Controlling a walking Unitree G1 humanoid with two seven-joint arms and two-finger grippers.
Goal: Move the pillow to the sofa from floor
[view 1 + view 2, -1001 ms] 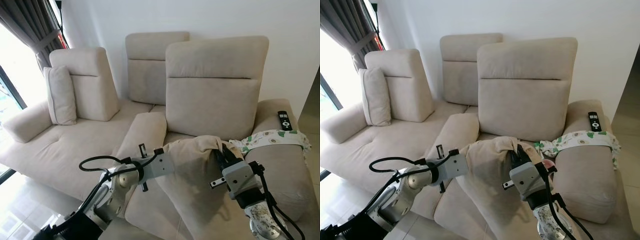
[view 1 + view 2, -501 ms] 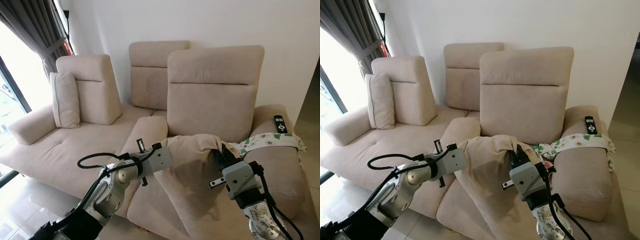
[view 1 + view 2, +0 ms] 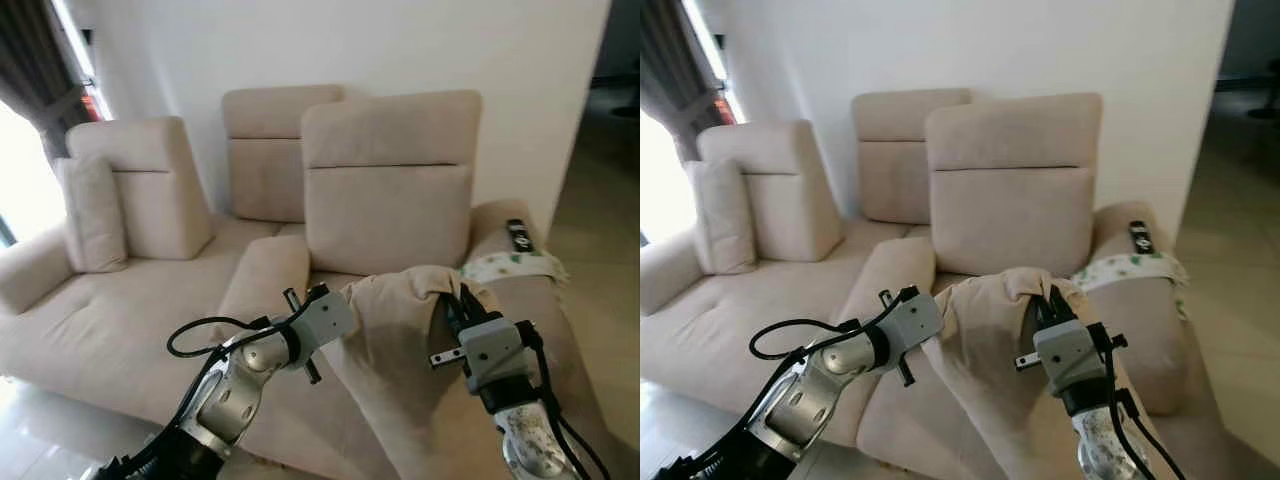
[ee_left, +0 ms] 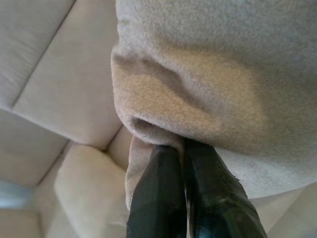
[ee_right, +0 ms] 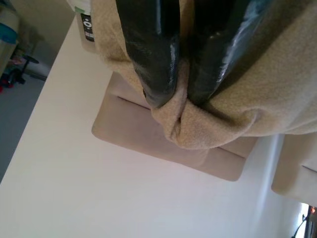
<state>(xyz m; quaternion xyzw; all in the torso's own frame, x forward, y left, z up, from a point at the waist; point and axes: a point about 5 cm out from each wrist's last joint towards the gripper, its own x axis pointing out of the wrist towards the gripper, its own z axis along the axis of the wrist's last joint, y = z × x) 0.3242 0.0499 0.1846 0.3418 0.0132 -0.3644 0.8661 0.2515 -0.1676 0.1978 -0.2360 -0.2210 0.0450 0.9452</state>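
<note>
You've got the beige fleece pillow (image 3: 400, 340) hanging lengthwise between both grippers, left gripper (image 4: 181, 148) and right gripper (image 5: 176, 101) each pinched on a top corner, beige fabric sofa (image 3: 150, 300) seat directly ahead/below.

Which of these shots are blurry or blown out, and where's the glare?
Left eye view: soft motion blur overall, window blown out white. Right eye view: same, glare at the left edge. Left wrist view: pillow sharp, sofa behind soft. Right wrist view: glossy highlights on the right hand's fingers.
</note>
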